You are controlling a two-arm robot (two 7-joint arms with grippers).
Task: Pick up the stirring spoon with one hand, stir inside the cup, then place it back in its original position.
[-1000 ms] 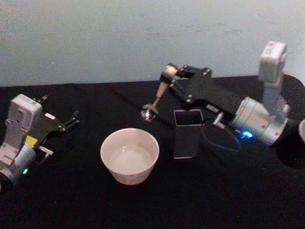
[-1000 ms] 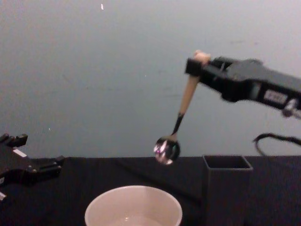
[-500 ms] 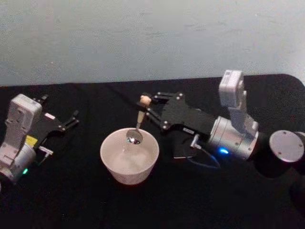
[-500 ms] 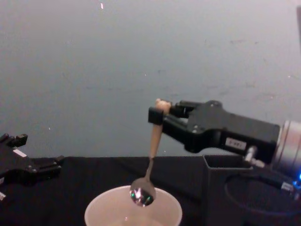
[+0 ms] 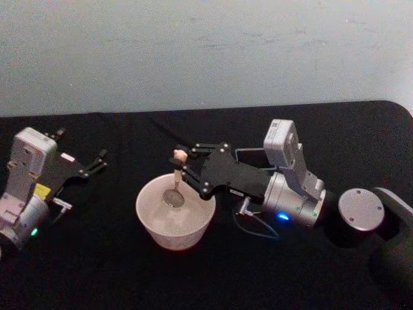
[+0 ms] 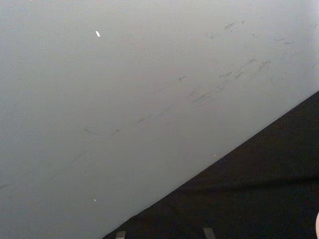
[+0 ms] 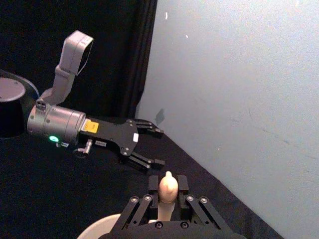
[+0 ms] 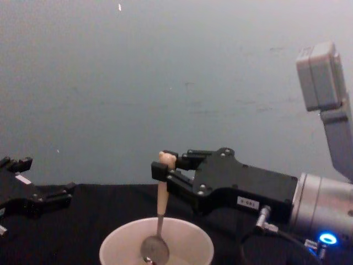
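Now your right pincer (image 5: 183, 159) is clamped on the bear-head end of the stirring spoon (image 5: 177, 175), holding it nearly upright over the middle of the bench (image 5: 97, 271). Its metal bowl is down inside the cup (image 5: 173, 237), below the rim; you cannot tell whether it touches the bottom. Your left pincer (image 5: 101, 161) sits by the bench's left edge, spread wide, holding nothing.
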